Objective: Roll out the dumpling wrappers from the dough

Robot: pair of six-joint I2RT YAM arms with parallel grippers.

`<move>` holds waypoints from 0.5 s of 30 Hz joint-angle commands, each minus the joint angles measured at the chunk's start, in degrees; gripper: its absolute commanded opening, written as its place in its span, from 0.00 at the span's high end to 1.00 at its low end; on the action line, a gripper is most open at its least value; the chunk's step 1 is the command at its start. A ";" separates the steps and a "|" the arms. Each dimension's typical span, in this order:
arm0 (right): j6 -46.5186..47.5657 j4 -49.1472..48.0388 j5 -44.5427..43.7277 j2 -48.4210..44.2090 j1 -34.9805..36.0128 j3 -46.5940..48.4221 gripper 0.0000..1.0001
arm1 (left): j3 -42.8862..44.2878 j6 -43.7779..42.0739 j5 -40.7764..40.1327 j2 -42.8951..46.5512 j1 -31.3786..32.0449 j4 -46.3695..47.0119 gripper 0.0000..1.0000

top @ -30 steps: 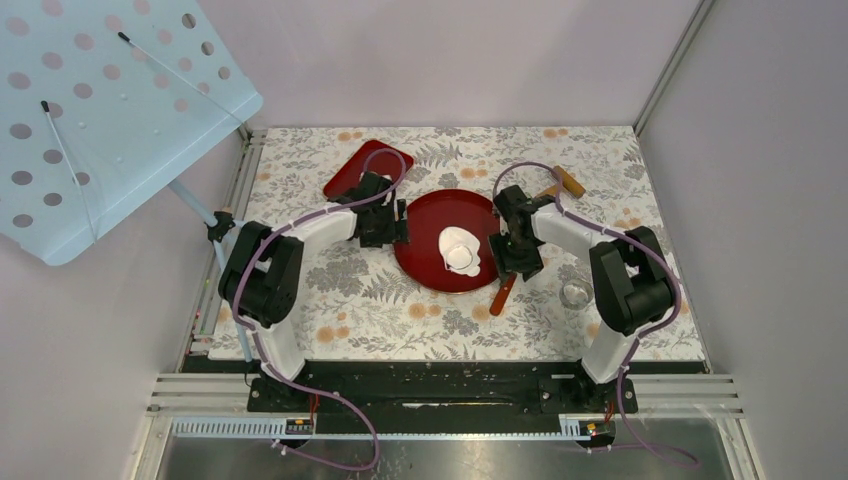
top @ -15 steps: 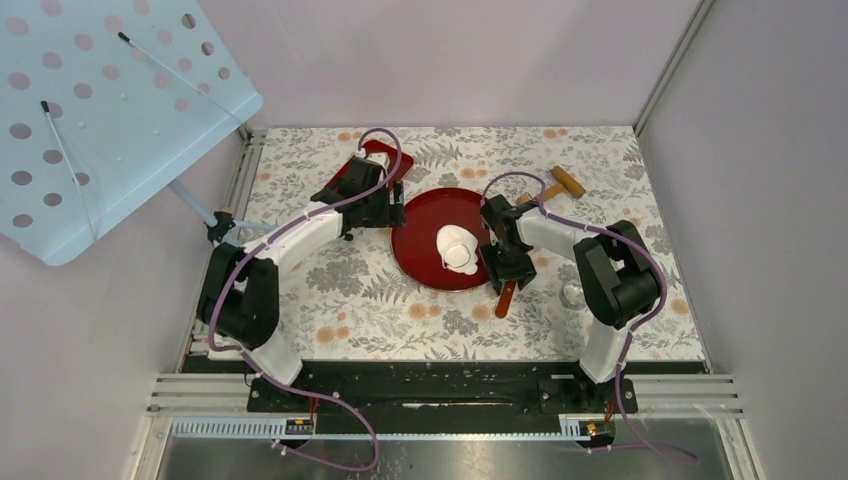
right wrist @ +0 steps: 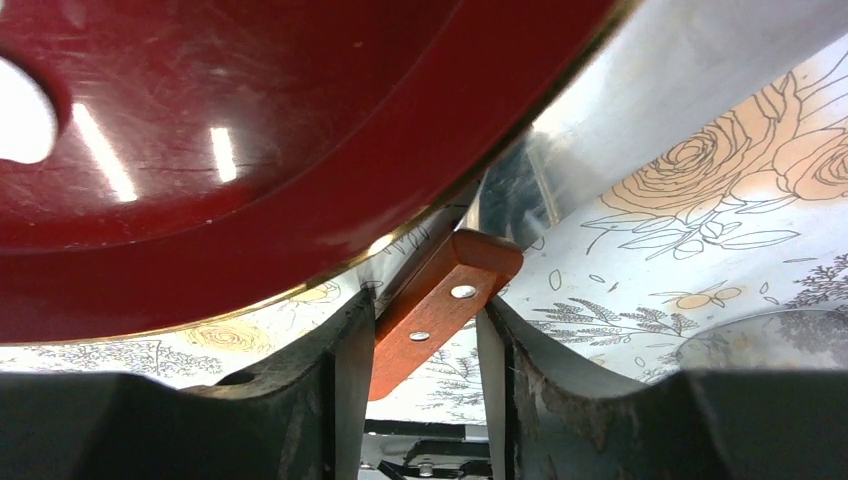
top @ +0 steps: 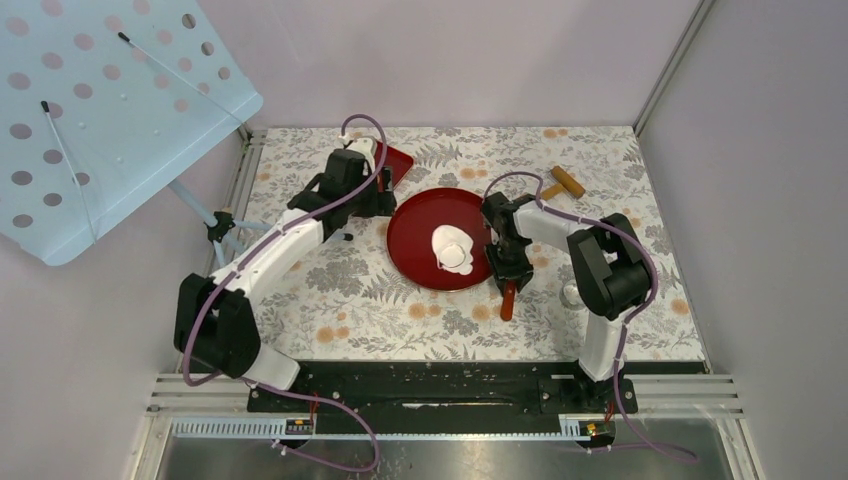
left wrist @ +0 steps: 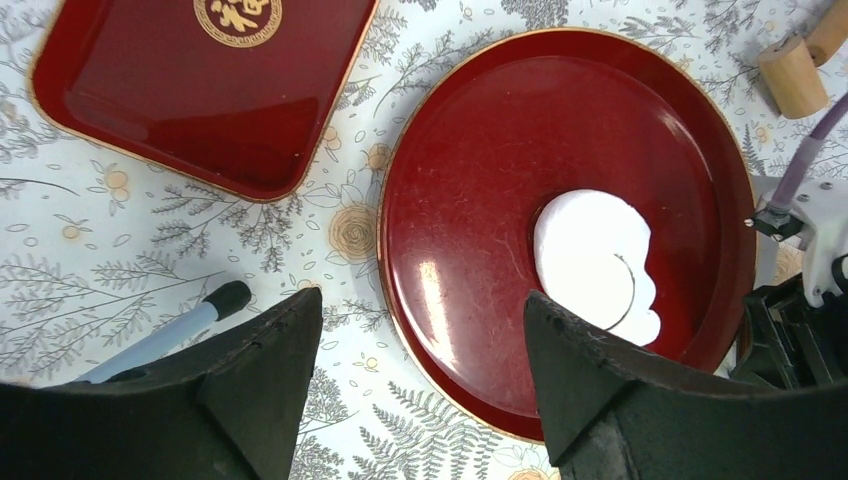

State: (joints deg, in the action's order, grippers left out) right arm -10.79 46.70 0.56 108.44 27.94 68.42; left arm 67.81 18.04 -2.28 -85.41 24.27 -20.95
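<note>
Left gripper hangs above the flowered tablecloth at the back left, between the rectangular red tray and the round red plate. Its jaws are spread wide, with nothing between them and nothing touched. On its wrist camera the black fingers frame the plate's left rim, and the tray lies beyond, a gold emblem at its top.

The dumpling wrappers are on the plate, right of its centre: flat white dough in rounded lobes, one lying over another, with a curved line showing in the lower lobe.

Right gripper is down low at the plate's right edge, over the knife. From the wrist view, the gripper has the knife's wooden riveted handle lying slantwise between its fingers, one close on each side. The gap is narrow, but whether the pads are pressing the wood I cannot tell. The shiny blade runs up under the plate's rim.

A wooden rolling pin lies at the back right, well apart from both grippers.
</note>
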 commanded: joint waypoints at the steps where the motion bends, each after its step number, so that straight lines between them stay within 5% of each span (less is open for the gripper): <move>1: -2.10 -1.62 2.58 4.49 -0.38 -0.90 0.60 | -1.48 -2.06 -2.89 6.10 -0.24 1.85 0.27; 8: -4.29 -1.62 4.68 2.33 -4.76 1.31 0.96 | -1.20 -2.42 -2.48 6.06 -0.44 1.81 0.26; 15: -2.75 3.82 3.77 1.79 -8.37 10.25 1.00 | -1.51 -1.83 -0.43 4.08 -0.54 2.16 0.26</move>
State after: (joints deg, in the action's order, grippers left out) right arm -13.85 48.62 4.56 110.65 20.64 72.82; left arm 65.95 16.45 -3.31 -80.60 23.99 -20.86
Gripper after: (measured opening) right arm 0.311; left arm 0.734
